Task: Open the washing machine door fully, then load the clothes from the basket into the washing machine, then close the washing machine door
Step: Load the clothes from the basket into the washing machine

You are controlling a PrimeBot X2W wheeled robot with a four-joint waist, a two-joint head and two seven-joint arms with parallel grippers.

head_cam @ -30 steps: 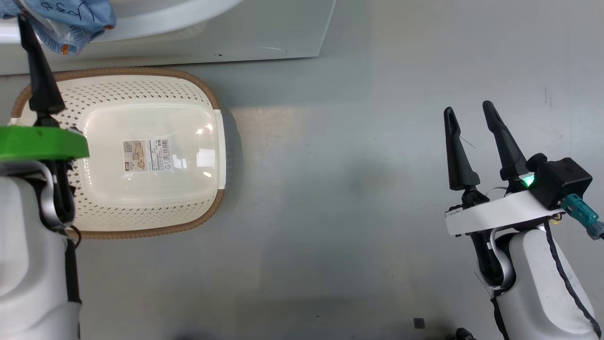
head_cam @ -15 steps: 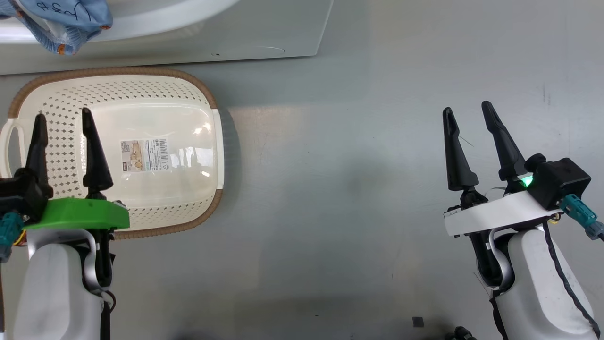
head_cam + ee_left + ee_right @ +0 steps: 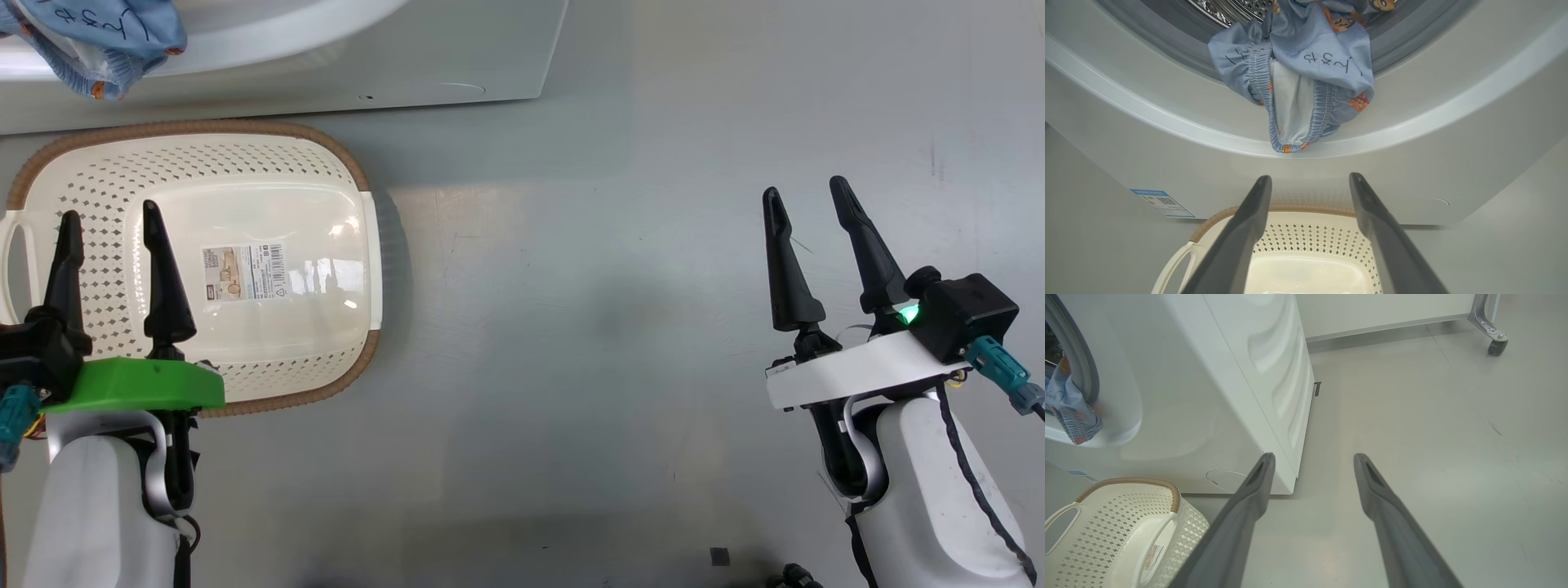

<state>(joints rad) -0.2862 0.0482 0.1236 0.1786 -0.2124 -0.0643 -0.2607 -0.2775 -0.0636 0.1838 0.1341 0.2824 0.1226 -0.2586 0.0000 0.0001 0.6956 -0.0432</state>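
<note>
Head: left gripper (image 3: 109, 209) released, fingers over basket (image 3: 98, 180) at 9 o'clock. Right gripper (image 3: 804, 186) released at 3. Clothes (image 3: 98, 33) at 11 on washing machine (image 3: 367, 65) lip.
Left wrist: clothes hang out of drum (image 3: 1237, 6), 12.
Right wrist: basket 7, clothes 9.

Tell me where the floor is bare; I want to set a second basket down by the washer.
Bare floor runs between the basket and the right gripper, and past the right corner of the washing machine. Crowded: the basket sits close to the machine's front, the clothes hang over its opening's rim above, and the left gripper hovers over the basket.
</note>
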